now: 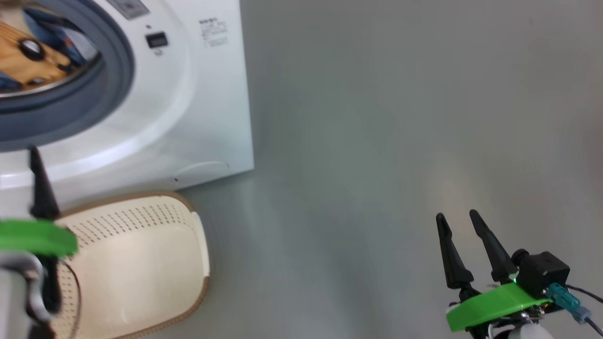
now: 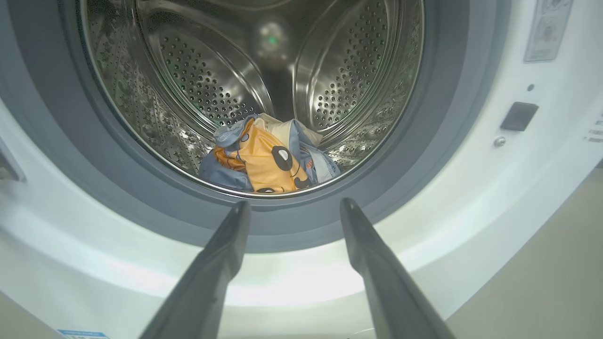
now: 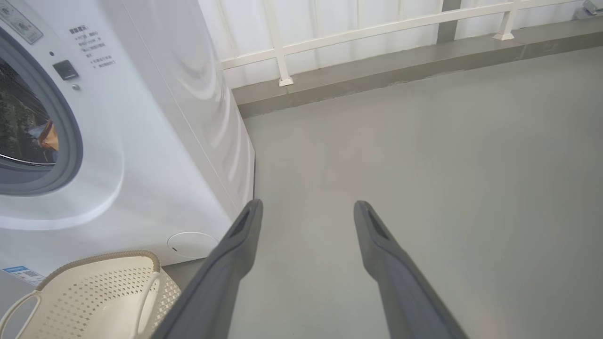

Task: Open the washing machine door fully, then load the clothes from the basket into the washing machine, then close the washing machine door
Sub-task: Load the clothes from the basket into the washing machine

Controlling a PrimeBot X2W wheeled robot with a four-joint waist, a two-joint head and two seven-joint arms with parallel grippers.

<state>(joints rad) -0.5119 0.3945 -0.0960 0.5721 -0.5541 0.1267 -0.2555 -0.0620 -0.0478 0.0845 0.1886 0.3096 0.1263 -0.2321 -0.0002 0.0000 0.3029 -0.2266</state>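
Steel drum [image 2: 212, 84] has the clothes [image 2: 268, 160] in it: a blue/orange bundle at the drum bottom, dead ahead of the left claw [image 2: 295, 203] and past its fingertips, behind the grey gasket [image 2: 443, 141]. The basket [image 1: 141, 263] sits on the floor [image 1: 377, 141] just below and right of that claw, close to the washing machine [image 1: 198, 103] front, and looks empty. I'd call opening and loading done; closing the washing machine door is what's left. Can't tell the door's angle from here. Left claw: fingers wide apart, nothing between them, aimed into the drum mouth, tips short of the gasket as far as I can judge. Right claw [image 1: 457, 215]: fingers also apart, holding nothing, low and well off to the right of the machine, pointing over bare floor. The machine's side and the basket lie to its left.
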